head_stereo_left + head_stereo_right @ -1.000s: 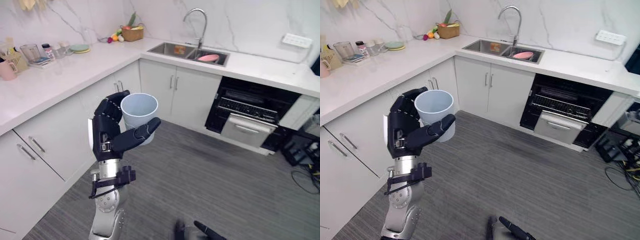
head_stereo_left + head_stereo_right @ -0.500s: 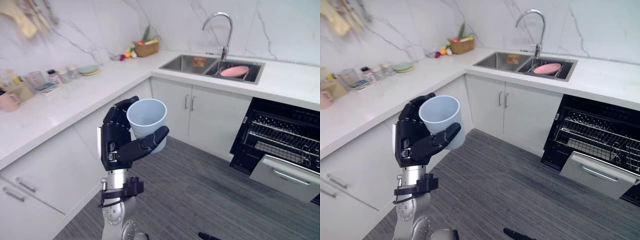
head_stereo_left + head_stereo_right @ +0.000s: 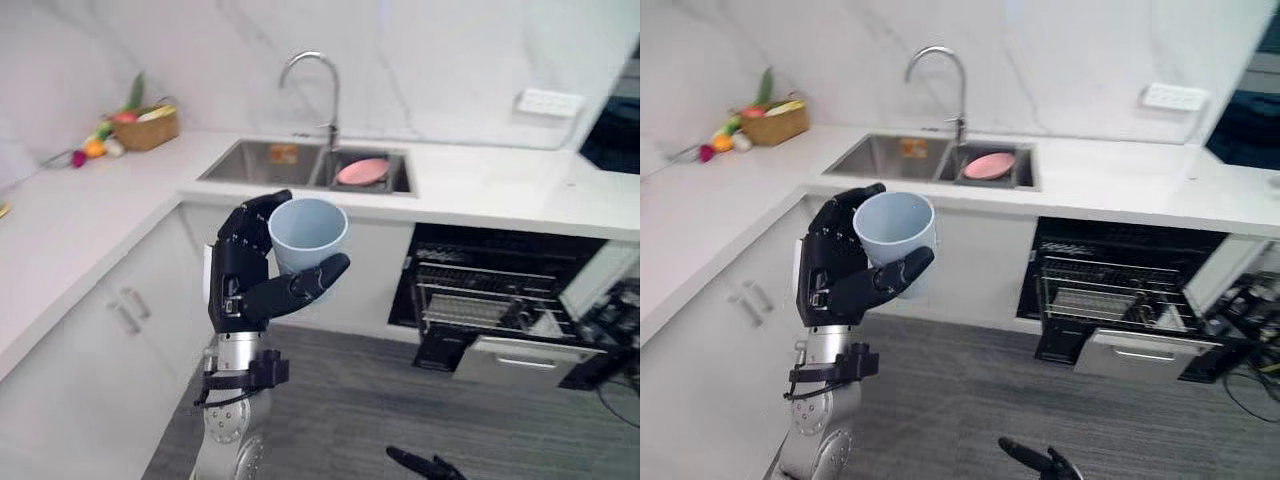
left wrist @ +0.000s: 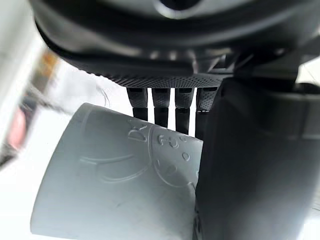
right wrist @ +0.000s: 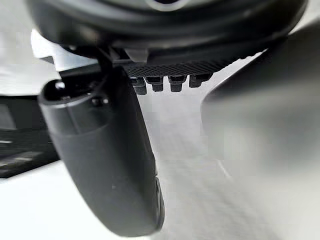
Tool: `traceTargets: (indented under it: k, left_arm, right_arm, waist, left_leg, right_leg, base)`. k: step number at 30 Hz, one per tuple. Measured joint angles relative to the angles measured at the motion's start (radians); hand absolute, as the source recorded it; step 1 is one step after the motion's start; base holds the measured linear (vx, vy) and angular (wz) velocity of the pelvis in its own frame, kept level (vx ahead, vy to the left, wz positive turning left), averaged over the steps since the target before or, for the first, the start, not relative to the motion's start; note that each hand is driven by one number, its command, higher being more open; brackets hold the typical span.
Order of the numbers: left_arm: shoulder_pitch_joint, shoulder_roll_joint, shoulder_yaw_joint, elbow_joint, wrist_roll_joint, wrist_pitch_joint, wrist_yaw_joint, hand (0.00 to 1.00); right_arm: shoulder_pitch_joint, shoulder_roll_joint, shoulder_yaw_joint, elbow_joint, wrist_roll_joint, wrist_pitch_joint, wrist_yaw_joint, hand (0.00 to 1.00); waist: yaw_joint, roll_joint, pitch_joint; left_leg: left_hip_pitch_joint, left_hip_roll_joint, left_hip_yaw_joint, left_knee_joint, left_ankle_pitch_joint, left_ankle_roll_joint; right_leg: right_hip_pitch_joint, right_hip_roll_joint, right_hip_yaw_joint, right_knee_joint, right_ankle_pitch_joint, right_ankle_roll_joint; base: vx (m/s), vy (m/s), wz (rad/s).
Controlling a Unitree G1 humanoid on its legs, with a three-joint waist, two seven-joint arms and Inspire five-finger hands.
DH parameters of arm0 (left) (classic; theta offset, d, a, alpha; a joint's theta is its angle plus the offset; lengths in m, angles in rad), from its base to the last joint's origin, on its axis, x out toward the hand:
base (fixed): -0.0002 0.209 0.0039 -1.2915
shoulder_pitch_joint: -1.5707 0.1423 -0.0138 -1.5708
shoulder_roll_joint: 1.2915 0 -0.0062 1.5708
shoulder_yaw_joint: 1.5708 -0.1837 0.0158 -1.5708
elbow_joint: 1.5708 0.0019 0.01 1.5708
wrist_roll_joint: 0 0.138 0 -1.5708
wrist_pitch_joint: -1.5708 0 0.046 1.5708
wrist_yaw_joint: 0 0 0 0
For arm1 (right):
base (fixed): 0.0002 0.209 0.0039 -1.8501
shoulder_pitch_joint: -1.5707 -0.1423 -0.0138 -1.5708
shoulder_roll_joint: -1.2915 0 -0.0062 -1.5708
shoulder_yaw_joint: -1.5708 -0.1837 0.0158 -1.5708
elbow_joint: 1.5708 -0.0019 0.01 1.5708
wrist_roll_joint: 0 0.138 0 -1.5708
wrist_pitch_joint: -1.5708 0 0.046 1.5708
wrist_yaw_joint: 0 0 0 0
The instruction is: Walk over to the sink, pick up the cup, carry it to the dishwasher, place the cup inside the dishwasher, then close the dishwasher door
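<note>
Carry | left hand point(image 3: 245, 272) curled round pale blue plastic cup point(image 3: 306, 226); hold it upright; open black dishwasher point(image 3: 490, 305) lies lower-right of hand

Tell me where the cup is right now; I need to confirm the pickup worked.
In the eye views the pale blue cup sits upright in the left hand, raised before the white cabinets under the sink, left of the open dishwasher.

Marble wall point(image 3: 450, 50), grey floor point(image 3: 345, 410), white cabinets point(image 3: 105, 350)
</note>
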Motion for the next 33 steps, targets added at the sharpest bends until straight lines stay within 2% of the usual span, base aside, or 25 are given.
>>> traceTargets:
  k: [1,2,3,4,5,6,7,8,9,10,11,12,13,15,16,17,18,20,22,23,24,25,27,30,33]
  left_arm:
    - [-0.024,0.008,0.003,0.001,0.004,0.000,0.018,0.00]
    - [-0.030,0.010,0.008,0.001,0.004,0.001,0.024,0.00]
    - [-0.031,0.012,0.030,0.002,0.004,0.003,0.029,0.00]
    - [-0.031,0.015,0.057,0.003,0.005,0.008,0.030,0.00]
    - [-0.027,0.016,0.070,0.010,0.007,0.008,0.030,0.00]
    - [-0.019,-0.004,0.082,0.029,0.006,0.017,0.032,0.00]
    - [-0.020,-0.010,0.080,0.041,0.007,0.019,0.031,0.00]
    - [-0.019,-0.019,0.076,0.062,0.010,0.026,0.027,0.00]
    - [-0.017,-0.015,0.077,0.072,0.033,0.027,0.027,0.00]
    - [-0.011,-0.005,0.088,0.073,0.046,0.025,0.028,0.00]
    - [-0.003,-0.002,0.092,0.073,0.044,0.025,0.029,0.00]
    - [0.013,-0.002,0.099,0.074,0.043,0.025,0.030,0.00]
    - [0.044,-0.010,0.100,0.078,0.043,0.025,0.025,0.00]
    - [0.078,-0.016,0.102,0.087,0.042,0.025,0.019,0.00]
    - [0.103,-0.016,0.110,0.089,0.042,0.023,0.017,0.00]
    - [0.108,-0.019,0.123,0.089,0.043,0.017,0.017,0.00]
    - [0.108,-0.023,0.125,0.089,0.043,0.014,0.018,0.00]
    - [0.109,-0.051,0.122,0.088,0.049,-0.004,0.019,0.00]
    - [0.113,-0.066,0.121,0.088,0.061,-0.013,0.026,0.00]
    - [0.116,-0.071,0.121,0.088,0.074,-0.020,0.034,0.00]
    - [0.115,-0.073,0.118,0.088,0.086,-0.029,0.037,0.00]
    - [0.114,-0.073,0.115,0.089,0.093,-0.037,0.038,0.00]
    - [0.097,-0.039,0.086,0.101,0.122,-0.047,0.045,0.00]
    - [0.059,-0.014,0.048,0.130,0.162,-0.022,0.083,0.00]
    - [0.031,-0.017,0.017,0.133,0.183,-0.007,0.081,0.00]
  right_arm:
    - [0.002,0.014,0.008,-0.044,-0.001,-0.009,-0.017,1.00]
    - [0.002,0.021,0.009,-0.071,-0.003,-0.011,-0.028,1.00]
    - [0.003,0.026,0.020,-0.125,-0.011,-0.014,-0.050,1.00]
    - [0.006,0.029,0.021,-0.197,-0.031,-0.014,-0.065,1.00]
    - [0.006,0.024,0.021,-0.229,-0.051,-0.018,-0.071,1.00]
    - [0.003,0.001,0.010,-0.297,-0.086,-0.023,-0.089,1.00]
    - [0.004,-0.008,0.001,-0.334,-0.108,-0.028,-0.102,1.00]
    - [0.005,-0.019,-0.025,-0.403,-0.138,-0.031,-0.129,1.00]
    - [0.001,-0.022,-0.053,-0.477,-0.167,-0.034,-0.157,1.00]
    - [-0.011,-0.025,-0.070,-0.556,-0.175,-0.050,-0.176,1.00]
    - [-0.017,-0.029,-0.077,-0.597,-0.182,-0.058,-0.180,1.00]
    - [-0.023,-0.043,-0.090,-0.669,-0.192,-0.065,-0.183,1.00]
    - [-0.033,-0.076,-0.112,-0.757,-0.200,-0.105,-0.179,1.00]
    - [-0.062,-0.099,-0.134,-0.765,-0.200,-0.180,-0.159,1.00]
    - [-0.094,-0.115,-0.140,-0.772,-0.200,-0.255,-0.141,1.00]
    - [-0.128,-0.113,-0.123,-0.778,-0.200,-0.273,-0.130,1.00]
    - [-0.140,-0.113,-0.110,-0.778,-0.201,-0.274,-0.128,1.00]
    - [-0.171,-0.113,-0.042,-0.776,-0.203,-0.271,-0.117,1.00]
    - [-0.182,-0.113,0.017,-0.774,-0.204,-0.266,-0.102,1.00]
    - [-0.187,-0.113,0.062,-0.773,-0.206,-0.266,-0.082,1.00]
    - [-0.191,-0.112,0.102,-0.773,-0.208,-0.266,-0.069,1.00]
    - [-0.194,-0.110,0.117,-0.773,-0.208,-0.266,-0.061,1.00]
    - [-0.199,-0.068,0.143,-0.773,-0.213,-0.269,-0.047,1.00]
    - [-0.203,-0.042,0.142,-0.783,-0.211,-0.295,-0.062,1.00]
    - [-0.199,-0.023,0.140,-0.822,-0.180,-0.317,-0.081,1.00]
  waist:
    - [-0.014,0.002,0.002]
    - [-0.020,0.002,0.002]
    - [-0.026,-0.005,0.000]
    - [-0.028,-0.035,0.003]
    - [-0.029,-0.036,0.006]
    - [-0.028,0.006,0.010]
    - [-0.032,0.021,0.016]
    - [-0.040,0.046,0.016]
    - [-0.037,0.058,0.014]
    - [-0.028,0.047,0.024]
    - [-0.025,0.035,0.032]
    - [-0.025,0.034,0.043]
    - [-0.025,0.051,0.053]
    - [-0.017,0.055,0.055]
    - [-0.004,0.055,0.055]
    - [-0.001,0.050,0.054]
    - [-0.001,0.049,0.053]
    - [0.003,0.050,0.052]
    - [0.008,0.058,0.047]
    - [0.016,0.076,0.035]
    - [0.022,0.097,0.021]
    - [0.022,0.104,0.017]
    - [0.021,0.058,0.007]
    - [0.009,0.047,0.001]
    - [0.002,0.044,-0.004]
  left_leg:
    - [0.025,0.024,0.027,-0.015,-0.008,-0.014]
    - [0.037,0.033,0.044,-0.019,-0.015,-0.025]
    - [0.069,0.033,0.082,-0.024,-0.032,-0.046]
    - [0.109,0.006,0.108,-0.023,-0.066,-0.054]
    - [0.126,-0.003,0.123,-0.018,-0.088,-0.060]
    - [0.131,0.020,0.150,0.008,-0.123,-0.068]
    - [0.129,0.032,0.155,0.021,-0.135,-0.069]
    - [0.130,0.054,0.157,0.040,-0.155,-0.074]
    - [0.130,0.076,0.163,0.076,-0.173,-0.085]
    - [0.101,0.101,0.164,0.200,-0.187,-0.095]
    - [0.065,0.118,0.161,0.300,-0.185,-0.093]
    - [-0.007,0.159,0.141,0.482,-0.162,-0.072]
    - [-0.129,0.227,0.088,0.757,-0.128,-0.068]
    - [-0.182,0.234,0.048,0.837,-0.153,-0.080]
    - [-0.213,0.205,0.039,0.738,-0.194,-0.074]
    - [-0.223,0.168,0.029,0.551,-0.206,-0.068]
    - [-0.224,0.150,0.015,0.465,-0.203,-0.069]
    - [-0.224,0.091,-0.105,0.154,-0.140,-0.079]
    - [-0.221,0.083,-0.155,0.052,-0.078,-0.088]
    - [-0.202,0.089,-0.157,0.001,-0.014,-0.101]
    - [-0.170,0.092,-0.136,-0.033,0.085,-0.110]
    - [-0.162,0.097,-0.122,-0.042,0.144,-0.108]
    - [-0.132,0.052,-0.074,-0.062,0.128,-0.083]
    - [-0.085,-0.003,-0.066,-0.102,0.112,-0.053]
    - [-0.069,-0.039,-0.064,-0.114,0.095,-0.027]
  right_leg:
    - [-0.012,0.025,-0.076,-0.139,0.001,0.005]
    - [-0.011,0.035,-0.113,-0.216,0.011,0.004]
    - [-0.001,0.046,-0.178,-0.360,0.087,-0.021]
    - [0.017,0.042,-0.214,-0.458,0.275,-0.075]
    - [0.031,0.040,-0.218,-0.467,0.238,-0.137]
    - [0.055,0.081,-0.195,-0.514,0.220,-0.131]
    - [0.063,0.097,-0.192,-0.530,0.221,-0.130]
    - [0.079,0.127,-0.190,-0.555,0.219,-0.128]
    - [0.088,0.156,-0.175,-0.571,0.197,-0.121]
    - [0.099,0.170,-0.151,-0.572,0.179,-0.140]
    - [0.109,0.174,-0.138,-0.581,0.179,-0.141]
    - [0.134,0.190,-0.127,-0.606,0.179,-0.141]
    - [0.179,0.228,-0.103,-0.638,0.179,-0.141]
    - [0.214,0.242,-0.065,-0.651,0.178,-0.144]
    - [0.245,0.238,-0.019,-0.676,0.179,-0.146]
    - [0.252,0.221,0.022,-0.681,0.181,-0.147]
    - [0.251,0.212,0.039,-0.682,0.181,-0.145]
    - [0.245,0.182,0.106,-0.684,0.174,-0.116]
    - [0.245,0.175,0.156,-0.684,0.173,-0.098]
    - [0.245,0.175,0.197,-0.684,0.168,-0.074]
    - [0.245,0.178,0.229,-0.688,0.168,-0.041]
    - [0.251,0.180,0.243,-0.696,0.166,-0.030]
    - [0.275,0.124,0.238,-0.732,0.174,0.006]
    - [0.317,0.069,0.211,-0.773,0.179,0.043]
    - [0.308,0.035,0.187,-0.732,0.161,0.072]
  base:
    - [0.27,-0.010,-0.63]
    - [0.28,-0.044,-0.82]
    - [0.31,-0.073,-0.99]
    - [0.32,-0.096,-1.01]
    - [0.33,-0.143,-1.00]
    - [0.23,-0.116,-0.65]
    - [0.25,-0.106,-0.55]
    - [0.20,-0.060,-0.31]
    - [0.19,-0.076,-0.49]
    - [0.12,-0.075,-0.58]
    - [0.09,-0.112,-0.55]
    - [0.11,-0.106,-0.47]
    - [0.13,-0.085,-0.47]
    - [0.18,0.031,-0.75]
    - [0.26,0.107,-1.21]
    - [0.28,0.139,-1.11]
    - [0.24,0.158,-0.91]
    - [0.22,0.178,-0.76]
    - [0.26,0.184,-0.81]
    - [0.33,0.243,-1.09]
    - [0.32,0.271,-0.97]
    - [0.37,0.341,-0.74]
    - [0.29,0.302,-0.41]
    - [0.18,0.211,-0.04]
    - [0.09,0.129,0.01]
